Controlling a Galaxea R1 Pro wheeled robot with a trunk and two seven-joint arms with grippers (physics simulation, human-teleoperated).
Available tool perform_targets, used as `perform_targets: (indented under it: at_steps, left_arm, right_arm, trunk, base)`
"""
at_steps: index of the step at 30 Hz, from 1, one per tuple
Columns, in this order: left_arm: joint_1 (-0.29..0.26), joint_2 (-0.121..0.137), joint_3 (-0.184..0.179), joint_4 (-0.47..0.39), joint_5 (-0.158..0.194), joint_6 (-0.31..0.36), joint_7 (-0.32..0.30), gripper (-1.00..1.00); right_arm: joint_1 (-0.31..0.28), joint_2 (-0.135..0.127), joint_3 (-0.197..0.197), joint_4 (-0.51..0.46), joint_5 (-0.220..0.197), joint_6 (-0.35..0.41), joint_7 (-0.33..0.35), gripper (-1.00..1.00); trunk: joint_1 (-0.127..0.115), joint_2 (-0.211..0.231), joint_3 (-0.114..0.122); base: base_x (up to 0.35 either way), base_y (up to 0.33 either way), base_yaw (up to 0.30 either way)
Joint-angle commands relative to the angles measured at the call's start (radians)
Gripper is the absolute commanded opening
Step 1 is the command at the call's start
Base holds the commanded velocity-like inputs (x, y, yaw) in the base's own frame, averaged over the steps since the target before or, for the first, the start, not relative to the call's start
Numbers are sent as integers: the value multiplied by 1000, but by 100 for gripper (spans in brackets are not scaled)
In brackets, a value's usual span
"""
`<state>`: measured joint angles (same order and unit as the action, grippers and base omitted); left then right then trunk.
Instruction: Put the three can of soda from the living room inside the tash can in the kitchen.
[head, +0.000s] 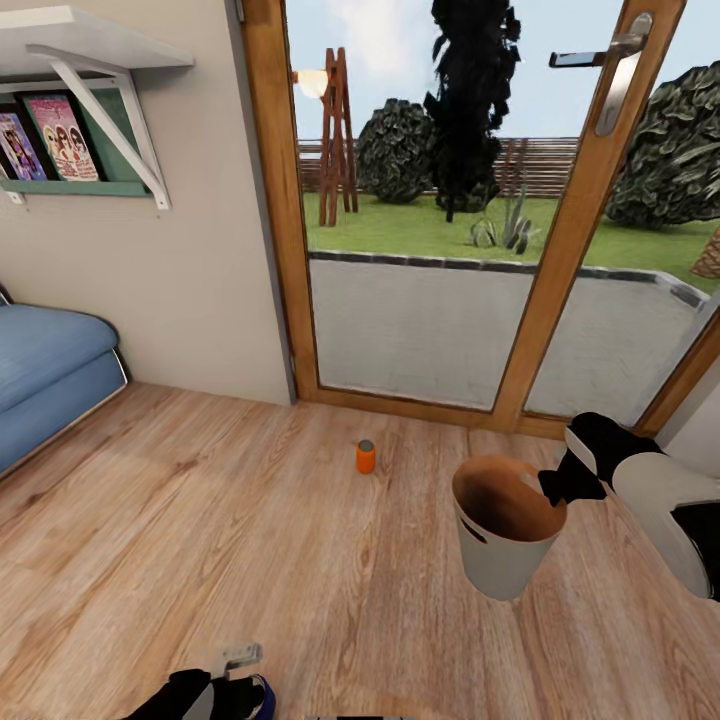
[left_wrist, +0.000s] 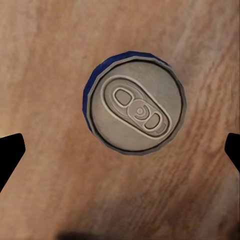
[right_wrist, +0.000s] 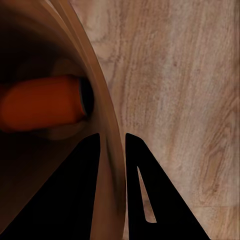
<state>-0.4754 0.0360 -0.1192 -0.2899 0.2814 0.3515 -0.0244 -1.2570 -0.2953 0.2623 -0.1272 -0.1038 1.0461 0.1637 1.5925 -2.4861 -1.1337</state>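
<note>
1. Starting at the head view's left: blue sofa (head: 45, 375) against the pale wall, with a white bracketed shelf (head: 95, 45) above it and a green rack of magazines (head: 55, 140) under the shelf.
2. Left gripper (head: 225, 690) low at the bottom edge of the head view, over the plank floor (head: 200, 520). In the left wrist view its dark fingertips (left_wrist: 10, 152) stand wide apart, released, with nothing between them touching.
3. Dark blue soda can (left_wrist: 134, 104) upright on the floor directly under the left gripper, grey top and pull tab facing the wrist camera, lying between the spread fingers but apart from both.
4. Orange soda can (head: 366, 456) upright on the floor, alone, near the wood-framed glass door (head: 285, 230) and well apart from both grippers. Garden with lawn and bushes beyond the glass.
5. Trash can (head: 505, 545) right of that can, grey outside, wood-toned inside, tilted and apparently lifted off the floor.
6. Right gripper (head: 562, 485) at the bin's rim. The right wrist view shows its two fingers (right_wrist: 75, 195) clenched on the bin wall (right_wrist: 107, 130), one inside, one outside.
7. Another orange can (right_wrist: 42, 102) lies on its side inside the bin.
</note>
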Motion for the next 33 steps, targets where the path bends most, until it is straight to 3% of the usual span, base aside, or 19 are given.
perform_targets:
  at_steps: [1,21,33]
  left_arm:
    - [0,-5,-1,0,0,-1,0,100]
    - [-3,-19,-16,-11,1,-1,-1,100]
    - [-3,-18,-16,-11,1,-58,-2,100]
  right_arm:
    - [-1,0,-12,0,-20,1,5,-100]
    - [0,4,-12,0,-20,1,5,-100]
    - [-1,4,-12,0,-20,1,5,-100]
  trunk:
    - [0,0,0]
    - [0,0,0]
    - [0,0,0]
  base:
    - [0,0,0]
    - [0,0,0]
    - [0,0,0]
